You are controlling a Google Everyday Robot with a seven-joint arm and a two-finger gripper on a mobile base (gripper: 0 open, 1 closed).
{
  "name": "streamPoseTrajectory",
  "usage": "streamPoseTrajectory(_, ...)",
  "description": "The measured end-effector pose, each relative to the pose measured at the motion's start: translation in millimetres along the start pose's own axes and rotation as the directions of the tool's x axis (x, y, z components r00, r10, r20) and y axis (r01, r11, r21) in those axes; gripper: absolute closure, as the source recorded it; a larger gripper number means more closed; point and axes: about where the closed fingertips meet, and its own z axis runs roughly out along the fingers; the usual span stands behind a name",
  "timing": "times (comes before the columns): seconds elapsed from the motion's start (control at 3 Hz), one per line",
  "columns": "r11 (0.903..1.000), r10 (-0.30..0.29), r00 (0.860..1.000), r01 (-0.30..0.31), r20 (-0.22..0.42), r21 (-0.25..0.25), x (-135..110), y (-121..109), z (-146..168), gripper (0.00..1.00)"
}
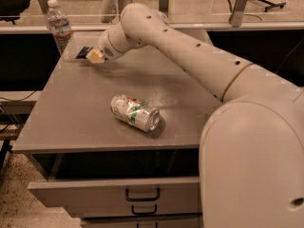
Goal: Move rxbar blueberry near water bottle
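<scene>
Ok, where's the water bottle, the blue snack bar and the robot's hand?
water bottle (60, 32): camera view, on its label band.
rxbar blueberry (83, 52): camera view, on its dark wrapper, right beside the bottle.
hand (94, 57): camera view, between its fingertips, gripping the bar.

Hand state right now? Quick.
Hand: closed on the rxbar blueberry, low over the table's far corner, beside the water bottle.
</scene>
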Motion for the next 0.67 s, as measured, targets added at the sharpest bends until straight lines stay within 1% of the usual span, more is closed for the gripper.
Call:
streamPoseTrajectory(0.33,0.9996,0.020,1.000,-0.021,-0.009,-0.017,5.0,2.5,13.5,0.82)
streamPoseTrajectory(0.67,0.9990,0.035,0.999,-0.036,-0.017,-0.028,8.3,3.7,23.3,0.59)
